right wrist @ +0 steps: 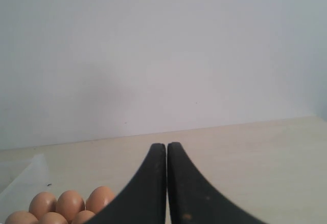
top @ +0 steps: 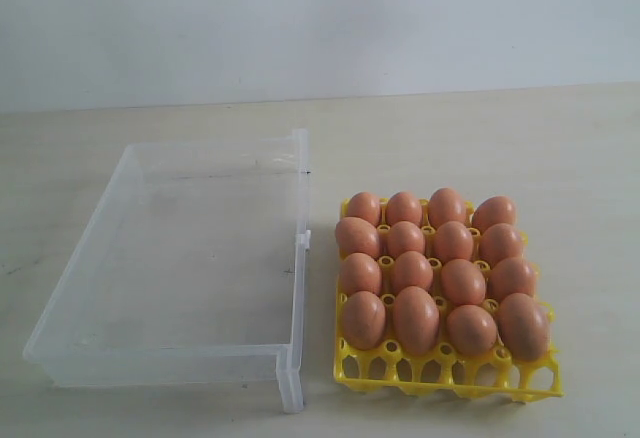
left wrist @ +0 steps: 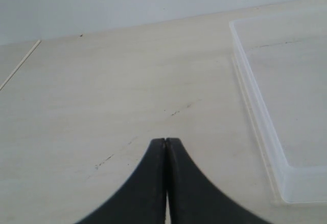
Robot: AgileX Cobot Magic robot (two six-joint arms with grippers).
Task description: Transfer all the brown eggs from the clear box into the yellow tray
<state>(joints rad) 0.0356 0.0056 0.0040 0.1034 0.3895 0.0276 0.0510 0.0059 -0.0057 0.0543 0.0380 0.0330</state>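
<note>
Here | left gripper (left wrist: 165,141) together | right gripper (right wrist: 167,145) together | brown eggs (right wrist: 70,204) cut off in right wrist view

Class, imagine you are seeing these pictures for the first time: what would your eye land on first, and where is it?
Sixteen brown eggs fill the yellow tray in four rows, on the right of the exterior view. Left of it stands the clear box, with no eggs inside. The black left pincer and right pincer are both closed, holding nothing.
</note>
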